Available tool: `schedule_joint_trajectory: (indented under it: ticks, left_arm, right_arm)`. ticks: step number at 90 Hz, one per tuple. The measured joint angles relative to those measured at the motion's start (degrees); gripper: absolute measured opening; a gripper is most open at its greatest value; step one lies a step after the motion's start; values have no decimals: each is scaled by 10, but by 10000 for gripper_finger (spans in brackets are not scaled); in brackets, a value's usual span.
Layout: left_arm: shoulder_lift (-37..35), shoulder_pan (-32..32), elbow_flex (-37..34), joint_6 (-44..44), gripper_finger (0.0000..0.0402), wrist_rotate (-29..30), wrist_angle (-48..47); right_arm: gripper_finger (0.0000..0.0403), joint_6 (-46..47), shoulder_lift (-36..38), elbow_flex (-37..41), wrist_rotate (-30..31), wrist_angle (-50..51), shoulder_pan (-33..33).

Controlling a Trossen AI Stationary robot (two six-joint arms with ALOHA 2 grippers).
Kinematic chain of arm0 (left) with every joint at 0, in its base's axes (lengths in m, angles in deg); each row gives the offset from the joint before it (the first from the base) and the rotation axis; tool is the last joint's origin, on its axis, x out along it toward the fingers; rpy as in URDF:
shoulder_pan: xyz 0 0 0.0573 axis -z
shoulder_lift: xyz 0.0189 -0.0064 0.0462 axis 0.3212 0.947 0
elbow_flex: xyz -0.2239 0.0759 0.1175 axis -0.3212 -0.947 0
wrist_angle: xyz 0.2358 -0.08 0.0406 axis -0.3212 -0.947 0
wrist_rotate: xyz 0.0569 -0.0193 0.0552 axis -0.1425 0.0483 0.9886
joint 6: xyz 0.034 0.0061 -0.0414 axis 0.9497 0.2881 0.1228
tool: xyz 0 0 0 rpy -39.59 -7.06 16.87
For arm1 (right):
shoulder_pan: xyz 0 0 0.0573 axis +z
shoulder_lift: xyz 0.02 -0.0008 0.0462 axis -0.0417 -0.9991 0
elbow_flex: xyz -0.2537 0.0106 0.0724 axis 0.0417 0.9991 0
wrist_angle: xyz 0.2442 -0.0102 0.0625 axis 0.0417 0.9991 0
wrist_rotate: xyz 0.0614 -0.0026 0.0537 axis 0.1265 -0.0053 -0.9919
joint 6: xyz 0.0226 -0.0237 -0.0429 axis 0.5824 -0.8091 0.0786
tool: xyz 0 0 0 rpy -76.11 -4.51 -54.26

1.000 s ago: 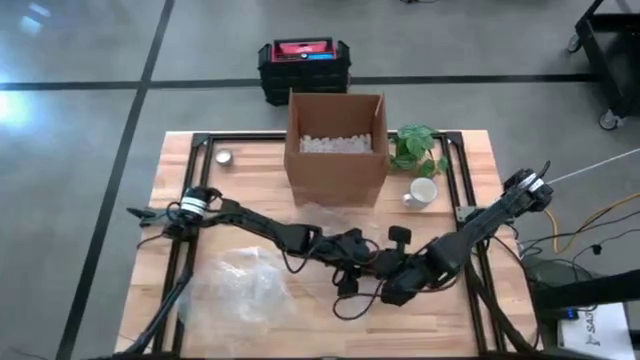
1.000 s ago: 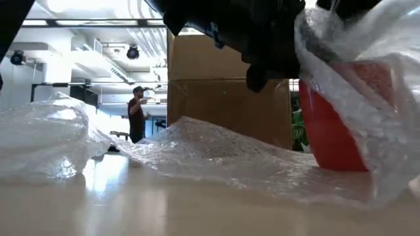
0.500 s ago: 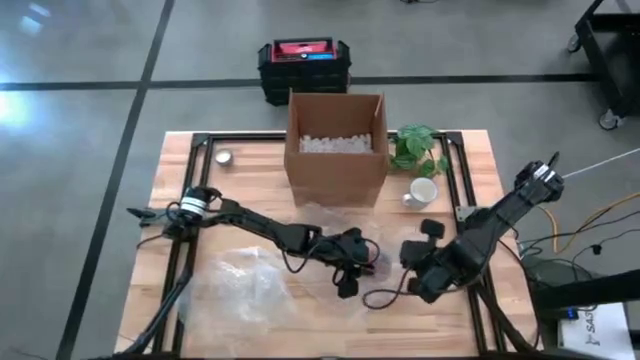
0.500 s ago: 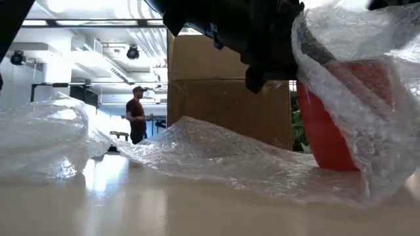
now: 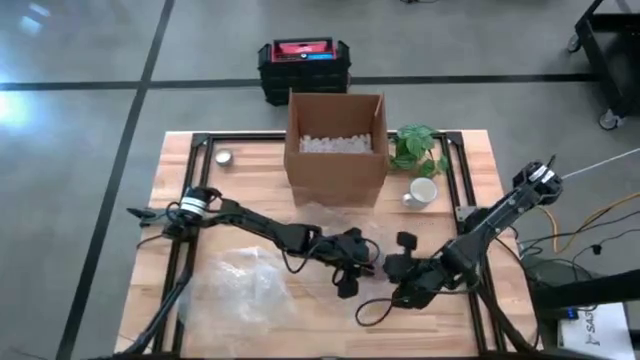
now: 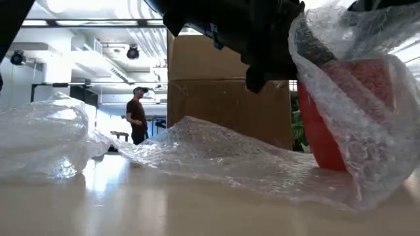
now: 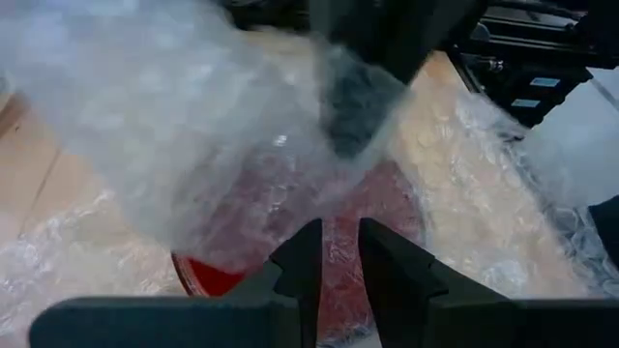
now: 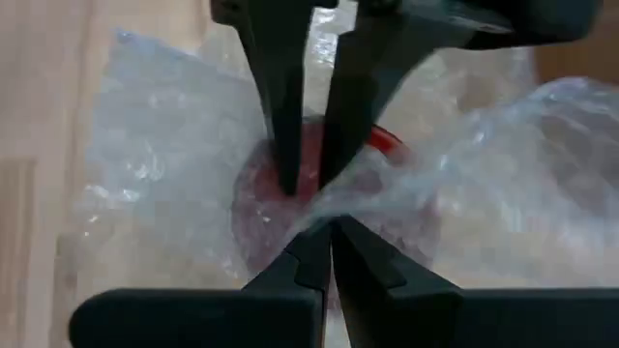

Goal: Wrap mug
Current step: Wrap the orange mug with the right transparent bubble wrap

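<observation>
A red mug [image 6: 331,124] stands upright on a bubble wrap sheet [image 6: 216,154] at the table's middle, its bottom on the sheet. A flap of that wrap is drawn over its top and side. My left gripper [image 7: 336,242] comes down on the mug from above, with its fingers close together. My right gripper [image 8: 329,232], just right of the mug in the high view [image 5: 388,270], is shut on the wrap's flap. My left gripper has its fingers [image 8: 287,145] pointing down onto the mug's top [image 7: 334,256], with a narrow strip of red between them. The wrap lies over the place of contact, so I cannot tell which part they pinch. The mug stays upright on the sheet. My right gripper pinches the bubble wrap flap [image 8: 363,198] between its shut fingertips, coming from the table's right side. The flap runs up over the mug's top and hangs down its right side [image 6: 377,151]. One layer or several, I cannot tell.
A crumpled bundle of bubble wrap [image 5: 245,285] lies at the near left. At the far middle stands an open cardboard box [image 5: 337,150], with a plant [image 5: 417,148] and a white mug [image 5: 423,192] to its right. A small tin [image 5: 224,157] sits far left. A person [image 6: 136,115] stands in the room behind.
My right gripper drew toward the table's right edge with the flap, then came back toward the mug. The flap now hangs lower over the mug's right side. The mug stays in place.
</observation>
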Motion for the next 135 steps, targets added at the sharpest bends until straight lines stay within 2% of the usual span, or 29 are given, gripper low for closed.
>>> schedule_joint_trajectory:
  ticks: [18, 32, 42, 51, 61, 87, 117, 127, 135]
  left_arm:
    - [-4, 0, 0, 0, 59, -3, 2]
    - [-46, 0, -2, 0, 59, 3, -43]
    - [-82, 0, -1, 14, 59, 51, -79]
    - [-87, -1, -9, 31, 59, 90, -59]
    - [-69, -5, -19, 30, 59, 67, 9]
    - [8, -5, -19, 2, 59, 42, 48]
    - [15, -3, -19, -14, 59, 34, 57]
    - [16, -3, -19, -14, 59, 30, 56]
    - [16, -2, -19, -14, 59, 30, 56]
  right_arm:
    - [0, -14, -44, 3, -54, -5, -26]
    - [0, -17, -60, -1, -64, -5, -28]
    - [0, -25, -59, -10, -66, -3, -28]
    - [0, -40, -59, -21, -61, -3, -29]
    - [0, -46, -62, -24, -60, -6, -31]
    - [0, -48, -63, -34, -63, -11, -31]
    - [0, -26, -20, -158, -72, 173, -27]
    - [0, 8, 5, -165, -68, 239, -12]
    - [0, 71, 26, -141, -28, 317, -3]
